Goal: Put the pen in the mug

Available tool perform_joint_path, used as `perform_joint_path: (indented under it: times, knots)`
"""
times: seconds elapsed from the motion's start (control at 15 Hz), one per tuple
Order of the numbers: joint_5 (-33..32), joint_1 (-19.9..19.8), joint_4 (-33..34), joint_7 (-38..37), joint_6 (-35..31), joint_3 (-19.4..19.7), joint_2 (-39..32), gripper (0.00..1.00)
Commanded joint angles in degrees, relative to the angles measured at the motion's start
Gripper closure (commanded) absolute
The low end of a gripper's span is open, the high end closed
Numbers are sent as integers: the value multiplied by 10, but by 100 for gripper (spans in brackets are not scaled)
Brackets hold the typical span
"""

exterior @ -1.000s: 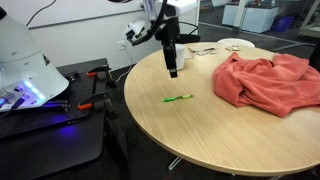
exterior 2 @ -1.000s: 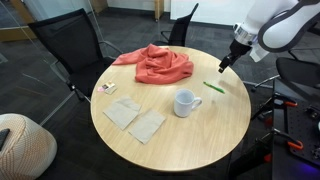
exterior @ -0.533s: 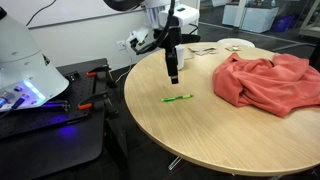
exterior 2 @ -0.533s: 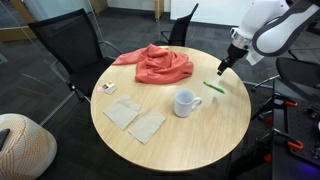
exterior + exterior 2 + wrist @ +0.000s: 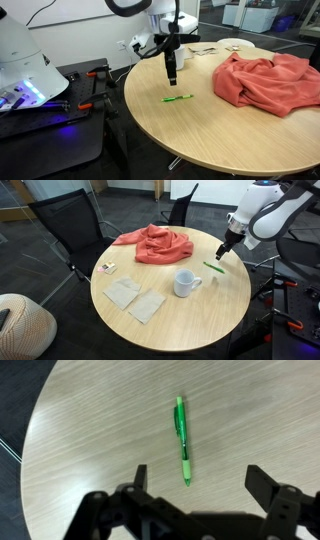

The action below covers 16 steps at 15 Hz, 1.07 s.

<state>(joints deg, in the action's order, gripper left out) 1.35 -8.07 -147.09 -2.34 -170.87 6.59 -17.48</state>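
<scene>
The bright green pen lies flat on the round wooden table; it shows in both exterior views. The white mug stands upright near the table's middle, apart from the pen. My gripper is open and empty, hanging above the table with the pen's lower tip between the fingers' line. In both exterior views the gripper hovers well above and beside the pen, not touching it.
A crumpled red cloth lies on the table's far part. Two flat napkins and a small card lie near the mug. Black chairs stand round the table. A white device sits on a bench.
The arm has shifted slightly toward the pen and a little lower. The pen and mug have not moved.
</scene>
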Motion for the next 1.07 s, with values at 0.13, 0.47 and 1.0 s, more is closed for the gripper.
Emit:
perform_joint_path:
  times: [0.13, 0.47, 1.0]
  knots:
    - [8, -14, 45, 26, -7, -22, -64, 0]
    - [1, -28, 83, 52, -7, -32, -108, 0]
    - [-1, -53, 130, 83, -26, -51, -164, 0]
